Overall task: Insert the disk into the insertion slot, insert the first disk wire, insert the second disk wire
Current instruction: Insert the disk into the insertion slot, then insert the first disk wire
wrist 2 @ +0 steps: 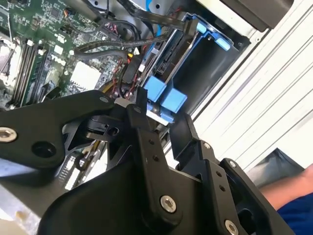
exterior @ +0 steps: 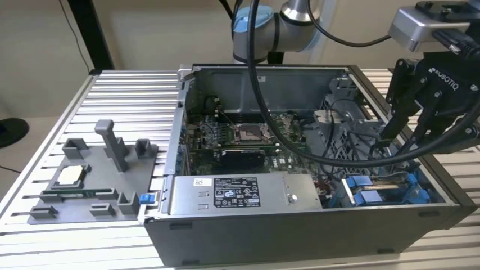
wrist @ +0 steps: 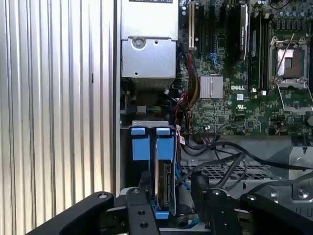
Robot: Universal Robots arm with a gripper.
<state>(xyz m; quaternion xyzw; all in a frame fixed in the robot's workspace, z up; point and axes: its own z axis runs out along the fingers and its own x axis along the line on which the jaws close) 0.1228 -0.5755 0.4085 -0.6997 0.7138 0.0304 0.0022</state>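
Ribbed table (exterior: pixel 120 95); disk (wrist: pixel 165 183) in insertion slot (wrist: pixel 140 148) (labelled power supply (exterior: pixel 240 194) nearby), fingers (wrist: pixel 145 188) apart.

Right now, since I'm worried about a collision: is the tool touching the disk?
Apart. In the exterior view the tool hangs above the disk, which sits lower in the case, with a clear gap between them.
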